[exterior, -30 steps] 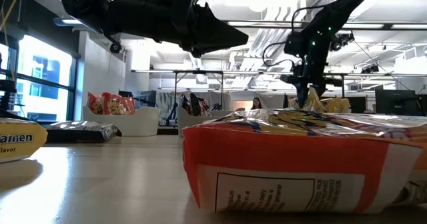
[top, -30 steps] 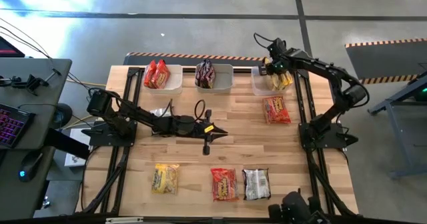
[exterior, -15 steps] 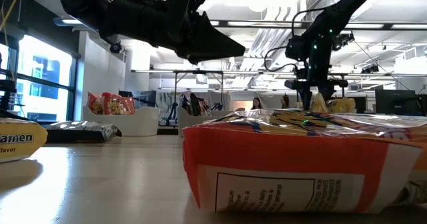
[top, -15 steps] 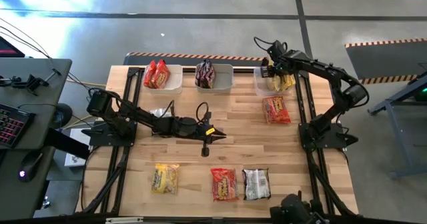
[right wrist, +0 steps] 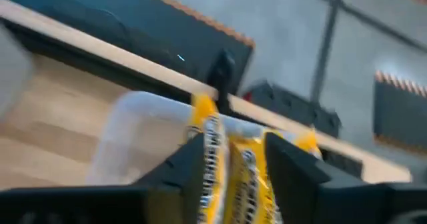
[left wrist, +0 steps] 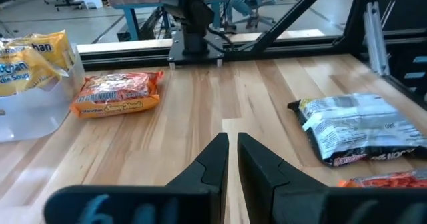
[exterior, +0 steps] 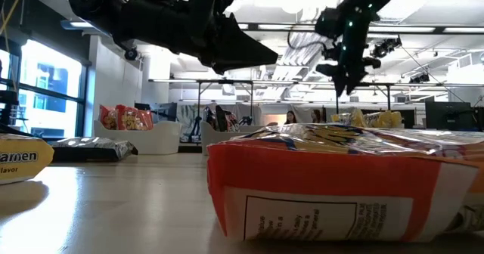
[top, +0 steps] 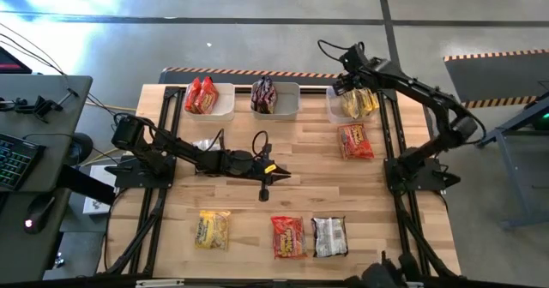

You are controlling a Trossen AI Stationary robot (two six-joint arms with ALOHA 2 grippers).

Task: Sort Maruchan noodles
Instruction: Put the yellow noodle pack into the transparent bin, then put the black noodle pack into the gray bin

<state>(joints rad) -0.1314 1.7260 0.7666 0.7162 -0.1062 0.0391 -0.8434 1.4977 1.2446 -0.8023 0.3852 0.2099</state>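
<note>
The right gripper hangs above the pale plastic bin at the worktop's far right corner, its dark fingers apart and empty, crinkly yellow packets below them. The left gripper, fingers nearly closed on nothing, hovers mid-worktop. A flat red-orange packet lies near the right edge; yellow, red and silver packets line the near edge.

Table centre bare; red packet nearby.
</note>
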